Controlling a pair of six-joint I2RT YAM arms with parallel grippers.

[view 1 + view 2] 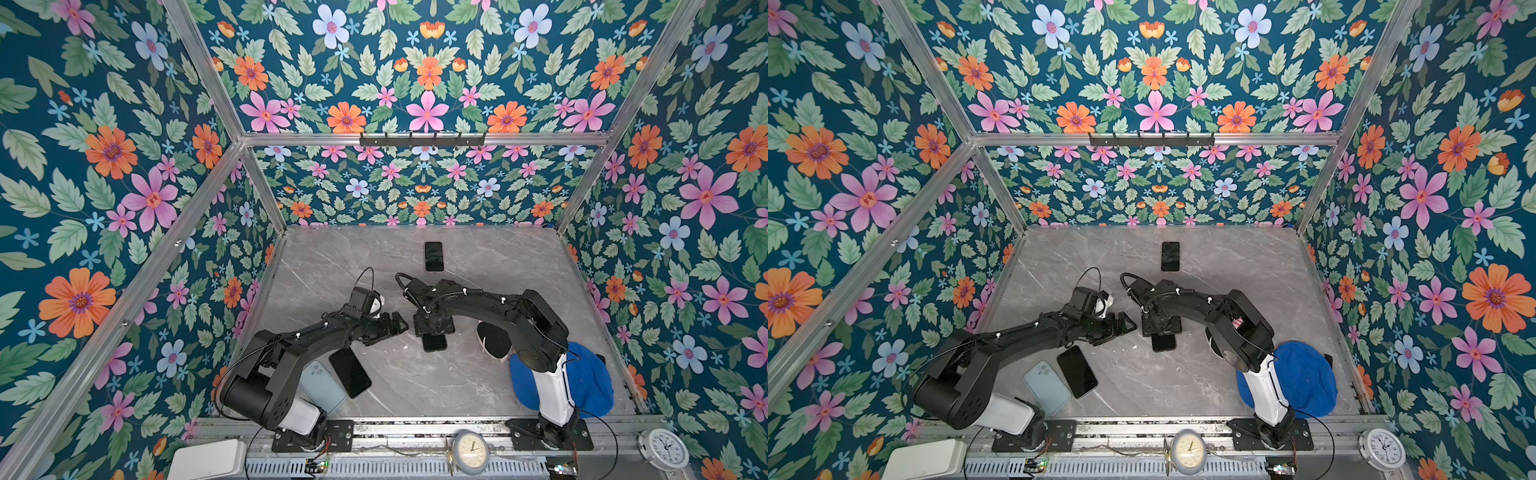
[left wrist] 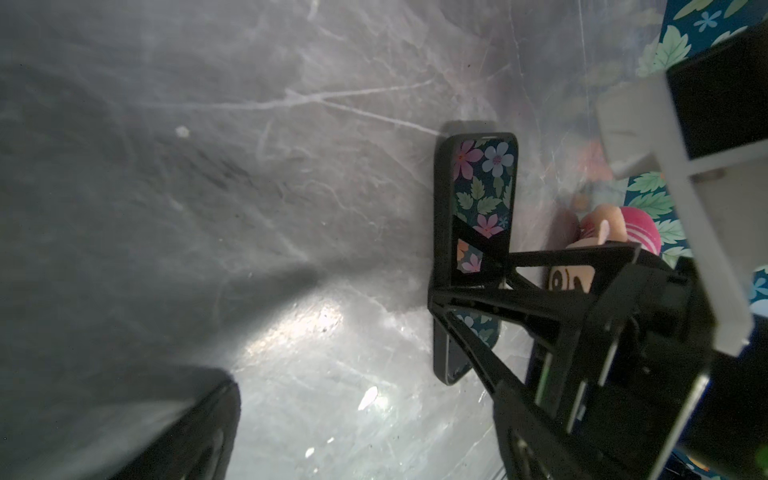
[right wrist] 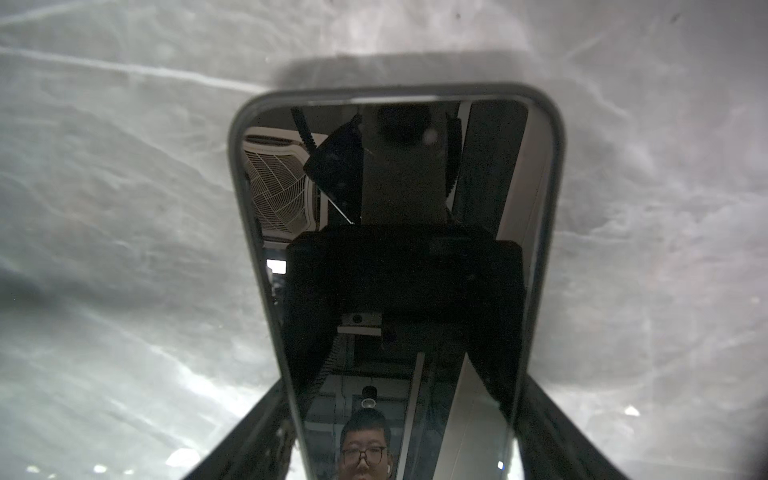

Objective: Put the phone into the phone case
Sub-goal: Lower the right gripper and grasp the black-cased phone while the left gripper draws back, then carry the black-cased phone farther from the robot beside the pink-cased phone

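A phone (image 1: 434, 344) (image 1: 1163, 343) lies face up mid-table, black screen ringed by a grey rim (image 3: 245, 199) that looks like the phone case. My right gripper (image 1: 434, 331) (image 1: 1163, 330) (image 3: 405, 380) points straight down over it, its fingers against the two long edges. In the left wrist view one right finger (image 2: 478, 299) crosses the phone (image 2: 484, 187). My left gripper (image 1: 395, 328) (image 1: 1125, 326) (image 2: 365, 453) hovers just left of it, open and empty. A pale blue case-like shell (image 1: 322, 388) lies camera hole up beside the left arm.
A bare black phone (image 1: 350, 372) lies next to the pale blue shell. Another phone (image 1: 433, 256) rests far back. A blue cap (image 1: 590, 382) and a black-haired doll (image 1: 494, 340) sit by the right arm. Flowered walls enclose the marble table (image 1: 519, 270).
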